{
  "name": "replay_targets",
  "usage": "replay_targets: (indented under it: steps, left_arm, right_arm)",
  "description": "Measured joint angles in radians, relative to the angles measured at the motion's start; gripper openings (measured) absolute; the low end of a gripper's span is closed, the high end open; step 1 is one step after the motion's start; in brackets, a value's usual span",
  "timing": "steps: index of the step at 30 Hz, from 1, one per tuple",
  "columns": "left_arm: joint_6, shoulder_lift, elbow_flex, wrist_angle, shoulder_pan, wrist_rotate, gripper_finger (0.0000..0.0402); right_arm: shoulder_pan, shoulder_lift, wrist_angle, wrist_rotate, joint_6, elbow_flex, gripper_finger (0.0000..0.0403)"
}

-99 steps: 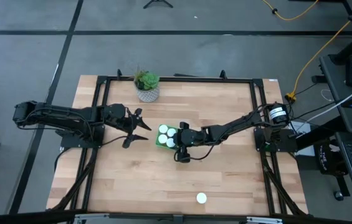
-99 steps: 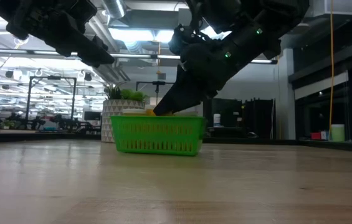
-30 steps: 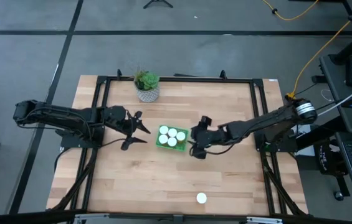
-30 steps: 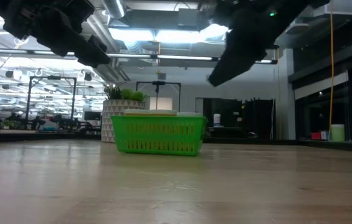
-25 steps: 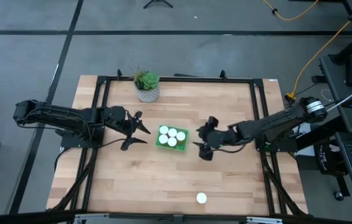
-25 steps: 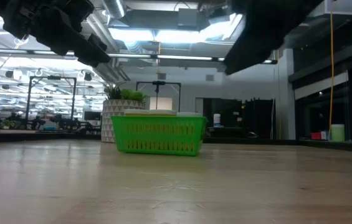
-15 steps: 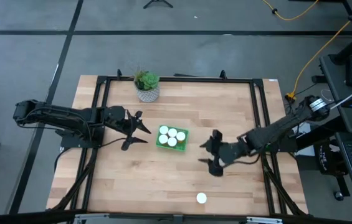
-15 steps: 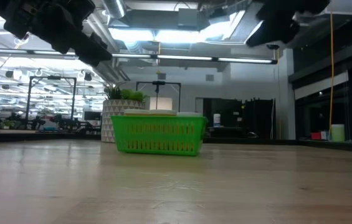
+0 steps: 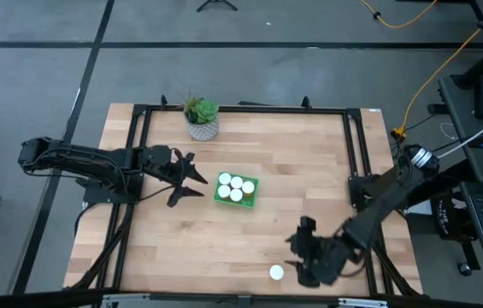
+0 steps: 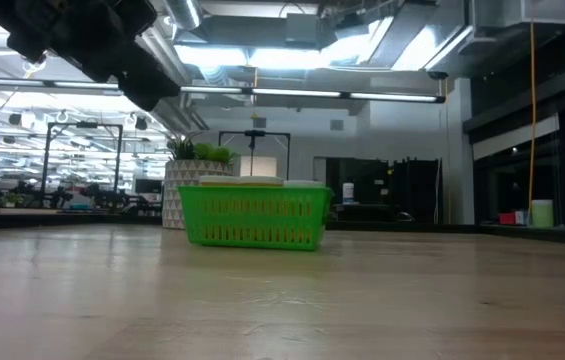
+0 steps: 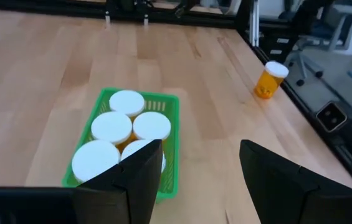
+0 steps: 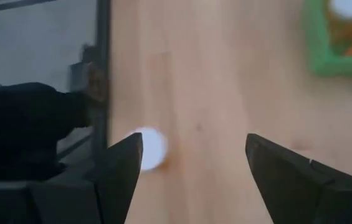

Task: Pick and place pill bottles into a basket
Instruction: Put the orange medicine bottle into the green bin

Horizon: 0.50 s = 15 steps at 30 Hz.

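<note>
1. Down at the near edge of the table, the right gripper (image 9: pixel 303 259) has swung well away from the basket (image 9: pixel 236 189) and now hangs just beside the last loose pill bottle (image 9: pixel 276 273), fingers spread and empty.
2. That swing means the previous drop is done: five white caps sit inside the green basket, and this arm is lining up the next pick.
3. From the right wrist view, the bottle (image 12: pixel 147 149) shows between the parted fingers, close to the table's edge rail, so I judge a descent and a close come next.
4. Compared with half a second ago, the right arm has gone from mid-table to the near edge and has left the low view entirely.
5. Off to the basket's left, the left gripper (image 9: pixel 186 175) waits with its fingers apart, unmoved, its camera looking over the basket (image 11: pixel 169 163) toward that far bottle (image 11: pixel 270 79).
</note>
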Motion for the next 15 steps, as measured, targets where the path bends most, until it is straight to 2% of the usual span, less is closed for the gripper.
replay_targets:
  steps: [8, 15]
  left_arm:
    - [-0.066, 0.0, 0.0, 0.017, 0.0, -0.001, 0.021]
    - [-0.115, 0.0, 0.0, 0.044, 0.0, -0.014, 0.021]
  right_arm:
    - [0.136, 0.165, -0.151, 0.058, 0.186, 0.198, 0.0287]
    - [0.165, 0.306, -0.209, 0.047, 0.135, 0.321, 0.0287]
